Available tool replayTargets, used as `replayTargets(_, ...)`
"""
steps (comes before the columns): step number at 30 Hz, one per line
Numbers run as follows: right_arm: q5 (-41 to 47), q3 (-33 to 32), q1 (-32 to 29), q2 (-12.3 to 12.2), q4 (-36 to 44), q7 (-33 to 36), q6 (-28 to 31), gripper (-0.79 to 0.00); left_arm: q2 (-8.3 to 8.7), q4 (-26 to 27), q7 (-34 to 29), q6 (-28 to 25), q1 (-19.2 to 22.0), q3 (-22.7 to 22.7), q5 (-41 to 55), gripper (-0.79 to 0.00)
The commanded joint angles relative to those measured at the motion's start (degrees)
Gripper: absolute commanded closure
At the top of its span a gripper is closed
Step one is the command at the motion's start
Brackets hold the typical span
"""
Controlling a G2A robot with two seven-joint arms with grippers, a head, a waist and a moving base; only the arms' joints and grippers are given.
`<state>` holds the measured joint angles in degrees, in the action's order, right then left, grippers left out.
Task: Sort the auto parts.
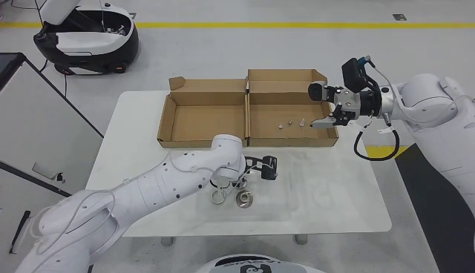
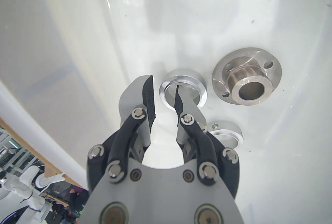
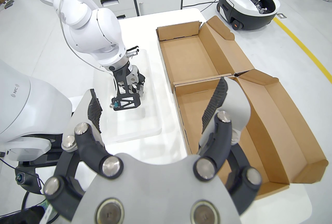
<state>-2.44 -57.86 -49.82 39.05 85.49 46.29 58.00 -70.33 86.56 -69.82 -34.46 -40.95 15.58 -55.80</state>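
left wrist view: my left claw (image 2: 163, 95) is low in the clear tray (image 3: 155, 130), jaws spread partway. one black pad (image 2: 148, 97) stands outside the silver ring (image 2: 181, 74) and the other dips into its bore, so the ring's near wall sits between them. there is a gap between the outer pad and the wall, and nothing is pinched. just beside the ring lies a flanged bushing (image 2: 246, 77), brassy-grey, neck up, with bolt holes in its flange. a silver collar (image 2: 233, 129) lies near both, partly hidden behind my finger linkage. the three parts are close together, with slivers of tray showing between them.

in the top view these three sit near the front edge of the table (image 1: 133, 154), about mid-width, with my left wrist over them. at the far side two open cardboard boxes stand side by side, touching: the left box (image 1: 200, 121) and the right box (image 1: 293, 102). the right box holds a short row of small pale parts (image 1: 291, 122) near its front wall — too small for me to tell what they are.

my right claw (image 1: 320, 108) hangs over the right-hand end of the right box, spread wide and holding nothing. in the right wrist view its two ribbed pads (image 3: 94, 108) stand far apart — one over the table, one over the box floor.
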Motion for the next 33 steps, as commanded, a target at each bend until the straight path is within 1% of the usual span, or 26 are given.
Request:
replayTargets(1, 0.00, 0.00, 0.00, 0.00, 0.00, 0.00, 0.00, -0.785, -0.11, -0.38, 0.09, -0.09, 0.16, -0.28, 0.16, -0.234)
replayTargets(5, 0.00, 0.00, 0.00, 0.00, 0.00, 0.00, 0.00, -0.785, -0.33, -1.01, 0.25, -0.25, 0.52, -0.66, 0.67, -0.231)
replayTargets(10, 0.00, 0.00, 0.00, 0.00, 0.00, 0.00, 0.00, -0.785, -0.49, -1.50, 0.14, -0.14, 0.77, -0.87, 1.04, -0.185)
replayTargets(15, 0.00, 0.00, 0.00, 0.00, 0.00, 0.00, 0.00, -0.785, -0.43, -1.85, 0.08, -0.08, 0.97, -0.93, 1.31, -0.191)
replayTargets(23, 0.00, 0.00, 0.00, 0.00, 0.00, 0.00, 0.00, -0.785, -0.43, -2.43, 0.22, -0.22, 1.19, -1.11, 1.74, -0.237)
replayTargets(28, 0.00, 0.00, 0.00, 0.00, 0.00, 0.00, 0.00, -0.785, -0.62, -3.35, 0.81, -0.81, 1.22, -1.52, 2.14, -0.222)
replayTargets(31, 0.00, 0.00, 0.00, 0.00, 0.00, 0.00, 0.00, -0.785, -0.78, -4.03, 1.11, -1.10, 1.30, -1.69, 2.39, -0.163)
replayTargets(32, 0.00, 0.00, 0.00, 0.00, 0.00, 0.00, 0.00, -0.785, -0.83, -4.19, 1.16, -1.16, 1.33, -1.74, 2.46, -0.114)
replayTargets(33, 0.00, 0.00, 0.00, 0.00, 0.00, 0.00, 0.00, -0.785, -0.88, -4.34, 1.23, -1.22, 1.36, -1.70, 2.64, -0.022)
